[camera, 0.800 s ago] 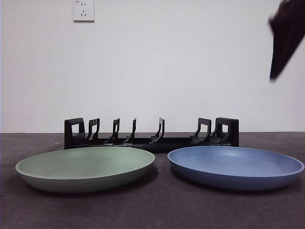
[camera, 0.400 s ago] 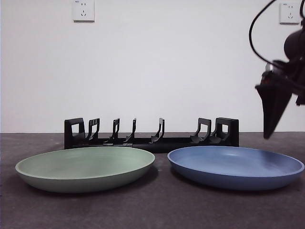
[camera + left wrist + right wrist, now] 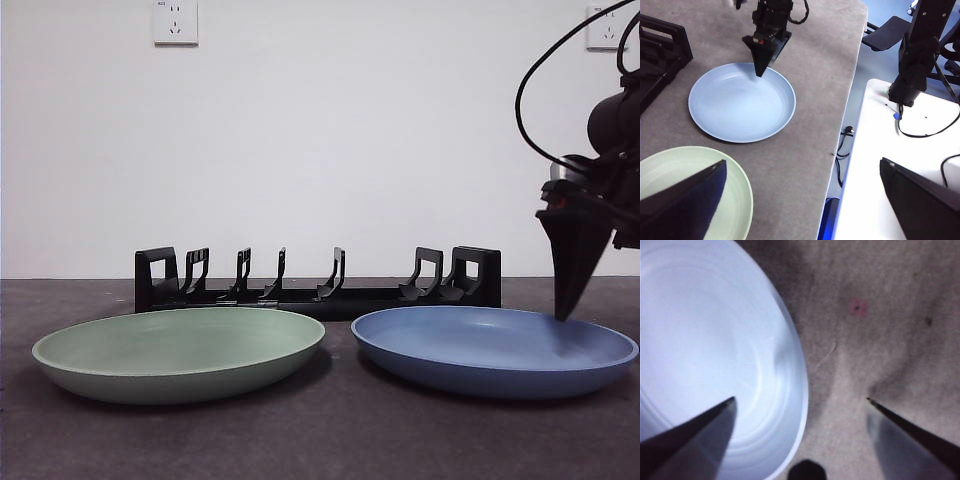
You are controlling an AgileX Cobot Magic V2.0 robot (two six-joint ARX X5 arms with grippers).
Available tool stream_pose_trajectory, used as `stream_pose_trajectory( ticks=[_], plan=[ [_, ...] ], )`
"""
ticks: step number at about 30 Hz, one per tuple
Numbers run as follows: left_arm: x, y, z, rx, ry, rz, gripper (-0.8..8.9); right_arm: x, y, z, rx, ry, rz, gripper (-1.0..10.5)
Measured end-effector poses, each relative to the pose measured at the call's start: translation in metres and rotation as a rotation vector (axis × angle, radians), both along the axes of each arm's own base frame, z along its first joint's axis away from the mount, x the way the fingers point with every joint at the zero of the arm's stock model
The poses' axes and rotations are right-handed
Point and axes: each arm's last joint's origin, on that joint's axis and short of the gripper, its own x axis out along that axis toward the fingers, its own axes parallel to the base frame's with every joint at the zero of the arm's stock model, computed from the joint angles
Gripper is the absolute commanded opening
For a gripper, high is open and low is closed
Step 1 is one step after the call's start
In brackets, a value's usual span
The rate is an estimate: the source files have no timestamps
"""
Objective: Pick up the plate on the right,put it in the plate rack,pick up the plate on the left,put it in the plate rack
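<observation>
Worktop (image 3: 320, 440): grey, both plates lie flat.
Right pincer (image 3: 800, 402): I see it spread, astride blue plate (image 3: 495, 350) rim.
Plate rack (image 3: 318, 280): empty; everything remains.

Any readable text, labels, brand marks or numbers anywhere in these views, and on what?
None can be read.
Wall socket: a tiny mark at its top left corner, too small to read.
Second wall socket: no legible marking.
Blue plate, green plate, plate rack: no lettering visible.
Table: a small pink spot, not text.
</observation>
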Motion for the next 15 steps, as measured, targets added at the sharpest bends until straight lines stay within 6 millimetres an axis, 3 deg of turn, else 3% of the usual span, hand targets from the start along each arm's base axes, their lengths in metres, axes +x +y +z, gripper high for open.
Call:
stream_pose_trajectory(
  ticks=[5, 10, 15],
  plan=[
    [0.001, 0.000, 0.001, -0.006, -0.014, 0.001, 6.28, 0.003, 0.004, -0.009, 0.014, 0.020, 0.012, 3.4],
    [0.002, 0.000, 0.000, 0.015, -0.029, 0.025, 6.28, 0.004, 0.009, -0.010, 0.023, 0.008, 0.027, 0.7],
    [0.004, -0.002, -0.001, 0.024, -0.020, 0.023, 6.28, 0.006, 0.013, -0.009, 0.027, -0.012, 0.040, 0.2]
  ],
)
